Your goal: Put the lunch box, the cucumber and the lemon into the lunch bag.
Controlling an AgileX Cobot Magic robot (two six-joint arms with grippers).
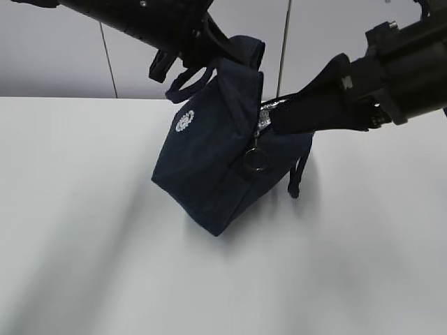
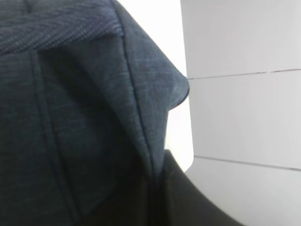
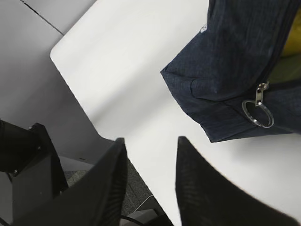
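The large dark navy fabric lunch bag sits in the middle of the exterior view, tilted on the white tabletop so that one lower corner points toward the bottom of the frame. A small round white logo shows on its upper left face, and a metal ring pull hangs from the zipper at the front edge. One looped handle rises toward the upper left, and another loop hangs down at the bag's right side.

The left tool comes in from the upper left of the exterior view and is closed tight on the bag's top fabric near the handle, holding that edge up. In the left wrist view the navy cloth fills most of the frame, and the dark, blurred fingertips show at the bottom centre.

The right tool reaches in from the upper right of the exterior view, its dark fingers lying at the bag's open top, where a strip of silvery lining shows. In the right wrist view its two black fingers stand partly apart at the bottom of the frame with nothing between them, above the tabletop's edge. The bag's corner and ring pull fill the upper right of that view. Through the open zipper slot at the right edge a bright yellow patch and a sage-green surface show inside the bag; the cucumber cannot be made out.
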